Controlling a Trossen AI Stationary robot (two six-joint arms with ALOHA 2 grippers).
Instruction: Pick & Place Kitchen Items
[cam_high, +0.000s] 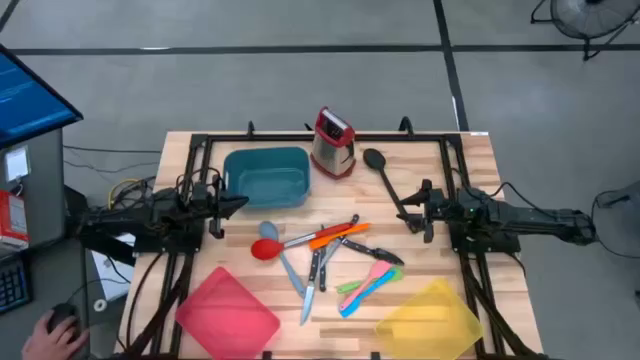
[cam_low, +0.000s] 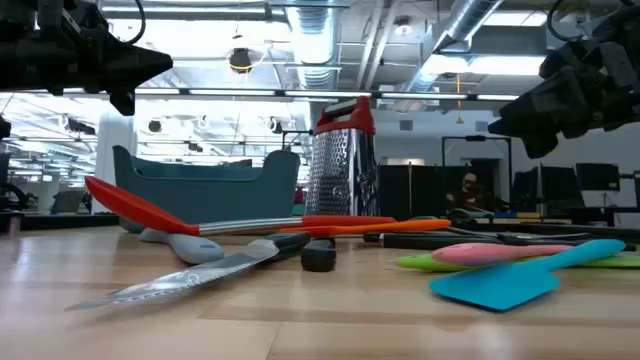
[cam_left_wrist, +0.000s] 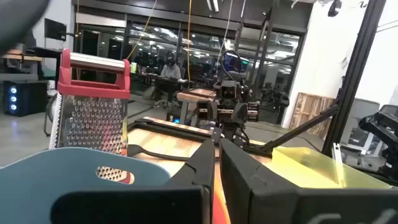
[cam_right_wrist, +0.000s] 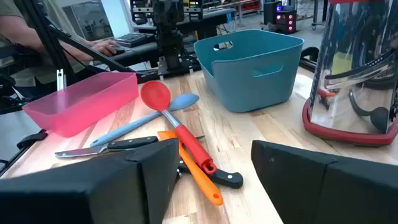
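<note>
Robotics lab: exposed ceiling ducts (cam_low: 330, 25), glass partitions, other robot rigs (cam_left_wrist: 229, 102), person at desk (cam_left_wrist: 168, 71).

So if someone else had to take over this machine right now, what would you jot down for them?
Left gripper: shut, empty, raised beside the teal tray.
Right gripper: open, empty, raised near the black ladle.
Utensils all lie loose on the table: red spoon, grey-blue spoon, orange utensil, steel knives, pink, green and blue utensils.
Done: nothing visibly placed; the teal tray, pink tray and yellow tray look empty.
Left: pick and place every item.
</note>
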